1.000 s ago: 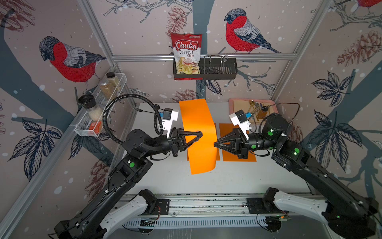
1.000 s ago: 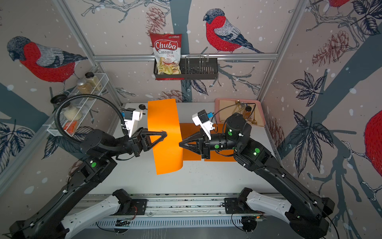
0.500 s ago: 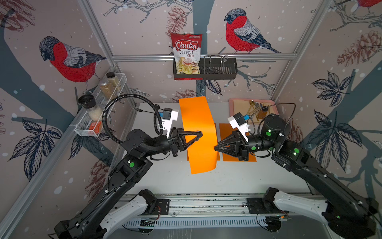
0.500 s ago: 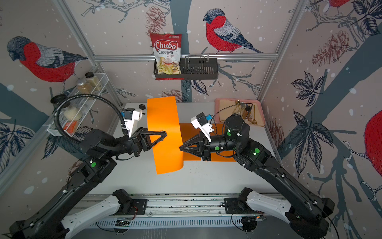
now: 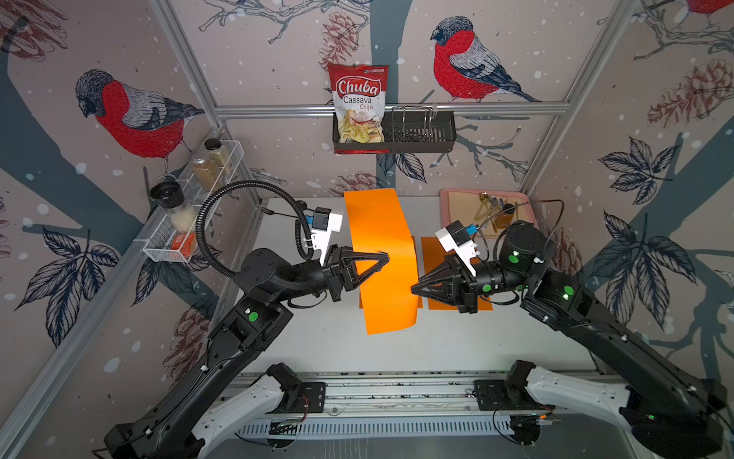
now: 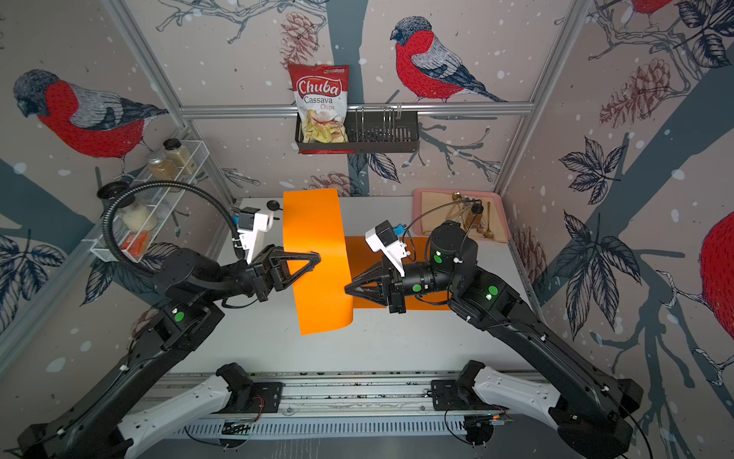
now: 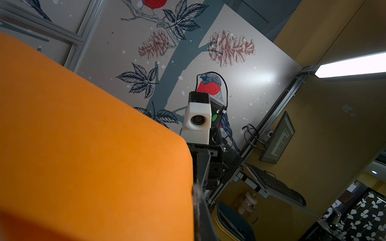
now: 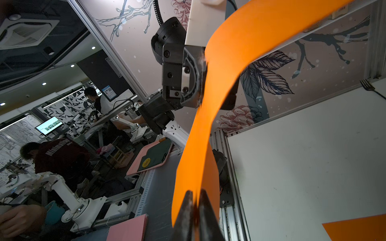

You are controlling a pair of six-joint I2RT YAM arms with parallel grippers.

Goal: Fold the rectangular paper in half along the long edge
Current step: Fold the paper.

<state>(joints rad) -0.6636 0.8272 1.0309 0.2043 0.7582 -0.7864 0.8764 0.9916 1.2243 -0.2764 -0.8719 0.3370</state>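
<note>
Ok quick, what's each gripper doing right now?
Left gripper: closed on the orange paper.
Right gripper: closed on the same paper's opposite edge.

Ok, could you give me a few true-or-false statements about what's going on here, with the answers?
1. Both arms' jaws pinch the same orange paper. True.
2. That paper lies flat. False: it hangs curved in the air above the table.
3. A chips bag stands in the black wall rack. True.
4. The pink tray is empty. False: utensils lie in it.
</note>
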